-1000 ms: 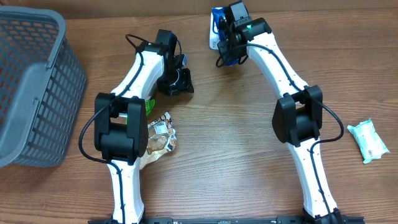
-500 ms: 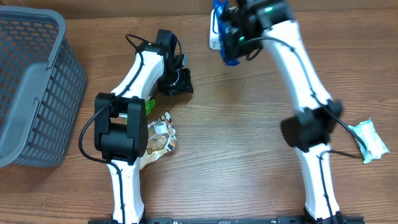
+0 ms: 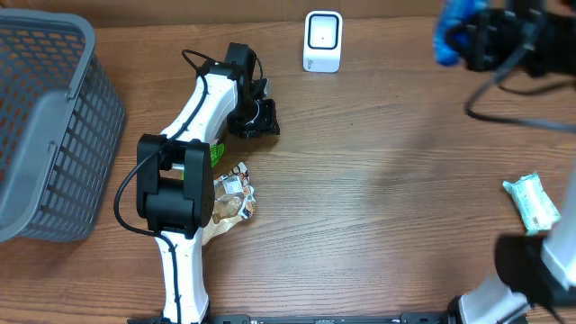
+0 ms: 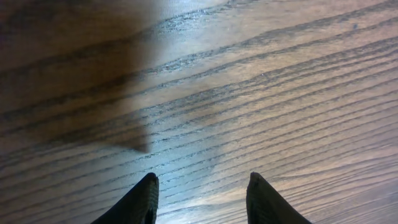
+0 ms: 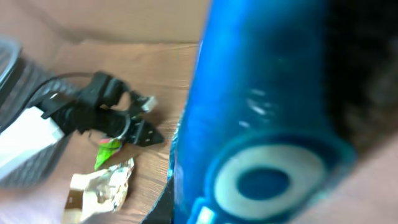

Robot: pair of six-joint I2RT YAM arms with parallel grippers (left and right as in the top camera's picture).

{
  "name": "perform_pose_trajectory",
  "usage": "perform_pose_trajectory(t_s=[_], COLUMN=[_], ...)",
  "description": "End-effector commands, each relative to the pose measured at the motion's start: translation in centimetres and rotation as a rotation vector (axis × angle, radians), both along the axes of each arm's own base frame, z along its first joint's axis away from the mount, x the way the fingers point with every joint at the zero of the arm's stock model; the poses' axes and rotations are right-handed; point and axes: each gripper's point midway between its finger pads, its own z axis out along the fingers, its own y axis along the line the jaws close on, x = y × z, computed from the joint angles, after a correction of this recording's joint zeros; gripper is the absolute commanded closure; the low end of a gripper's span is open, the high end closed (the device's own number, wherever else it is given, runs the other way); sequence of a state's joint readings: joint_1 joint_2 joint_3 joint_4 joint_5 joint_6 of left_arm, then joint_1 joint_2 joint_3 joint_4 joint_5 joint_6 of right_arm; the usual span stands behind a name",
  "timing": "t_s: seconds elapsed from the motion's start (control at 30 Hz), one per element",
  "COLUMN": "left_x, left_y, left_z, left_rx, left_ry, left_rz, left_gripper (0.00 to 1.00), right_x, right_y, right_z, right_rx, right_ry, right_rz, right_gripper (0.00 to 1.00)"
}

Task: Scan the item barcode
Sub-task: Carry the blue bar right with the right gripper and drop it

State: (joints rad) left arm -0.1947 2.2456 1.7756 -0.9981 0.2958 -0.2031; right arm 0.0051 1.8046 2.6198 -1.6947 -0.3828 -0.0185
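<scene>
Right claw (image 3: pixel 461 40) was pinched tight on the blue item (image 3: pixel 447 36), so the task's thing was in the air at the far right edge of the overhead view, not on the worktop (image 3: pixel 378 207). The scanner (image 3: pixel 322 40) sat upright at the back centre, window facing up. The item was well apart from it, off to its right.

My read: the item was being carried away from the scanner, to be put down at the right. I couldn't tell where the barcode was. The right wrist view was filled by the blue body and 1 white ring mark, all smeared.

The right arm (image 3: pixel 526 54) was stretched up and out and looked large and blurred in the overhead, so I judged it close to the camera and swinging fast. The exact wrist angle was not readable.

The left arm (image 3: pixel 202 99) was folded forward and low, wrist pitched down. Left claw (image 4: pixel 202 202) was partly open with nothing between its 2 fingers (image 4: pixel 144 198), only bare wood below. It was probably parked there to stay out of the scan path.

Also on the worktop were the basket (image 3: pixel 45 126) far left, a snack pack (image 3: pixel 232 200) beside the left arm and a green pack (image 3: pixel 533 202) far right, all untouched.
</scene>
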Motion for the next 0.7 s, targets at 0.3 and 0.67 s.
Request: perform_pose_trajectory(t_s=[0.3,0.67], left_x=[0.8,0.7], left_y=[-0.5,-0.3], left_z=[0.8,0.8], left_rx=[-0.017,-0.013], left_ry=[-0.036,-0.03], left_rz=[-0.019,-0.017], left_gripper=[0.62,0.63], right_x=[-4.3,-2.8], right_y=[-10.3,-16.9], right_z=[-13.6,-31.0], right_rx=[0.025,0.302], right_ry=[0.364,0.465], right_rz=[-0.559,-0.807], right_gripper=[0.96,0.96])
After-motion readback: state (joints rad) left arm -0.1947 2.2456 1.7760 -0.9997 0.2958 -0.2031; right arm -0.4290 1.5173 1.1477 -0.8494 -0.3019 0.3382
